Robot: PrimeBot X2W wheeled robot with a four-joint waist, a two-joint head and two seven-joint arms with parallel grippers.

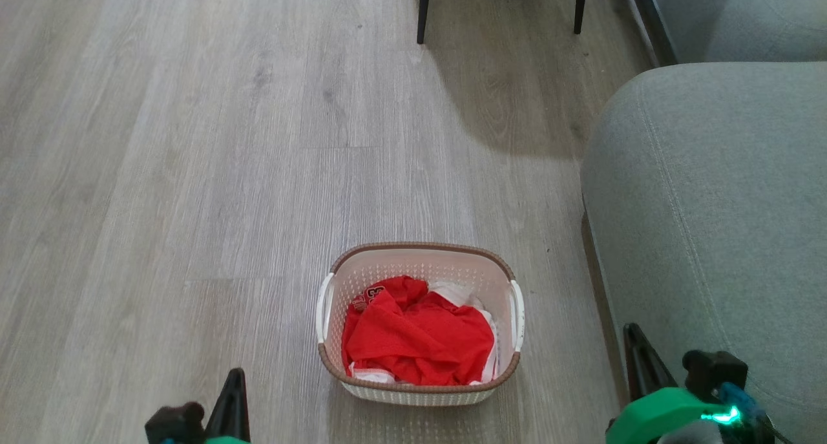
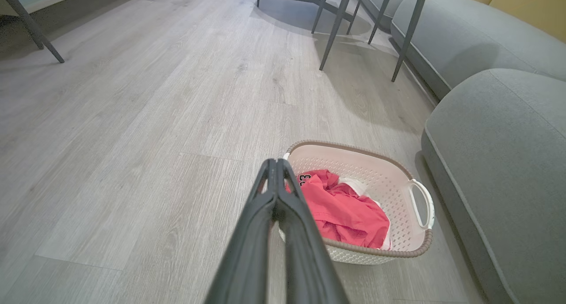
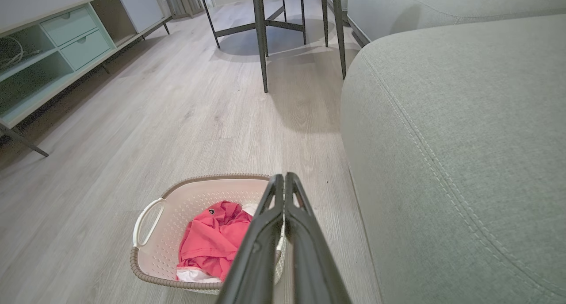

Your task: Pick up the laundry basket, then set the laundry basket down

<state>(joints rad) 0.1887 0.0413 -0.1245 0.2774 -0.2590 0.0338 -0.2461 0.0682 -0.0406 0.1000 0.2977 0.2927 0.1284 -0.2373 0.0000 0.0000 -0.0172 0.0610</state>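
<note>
The laundry basket (image 1: 420,256) stands on the wood floor, cream-white and perforated, with a brown woven-look rim and two white side handles. Red and white clothes (image 1: 417,334) lie inside it. My left gripper (image 1: 234,376) is shut and empty at the lower left, apart from the basket. In the left wrist view the left gripper (image 2: 276,162) points past the basket (image 2: 389,180). My right gripper (image 1: 632,331) is shut at the lower right, close to the sofa. In the right wrist view the right gripper (image 3: 283,178) is to the right of the basket (image 3: 199,193), holding nothing.
A grey sofa (image 1: 711,211) fills the right side, close to the basket. Dark chair legs (image 1: 423,11) stand at the far end of the floor. A low pale-green cabinet (image 3: 53,51) with drawers lines the far left wall.
</note>
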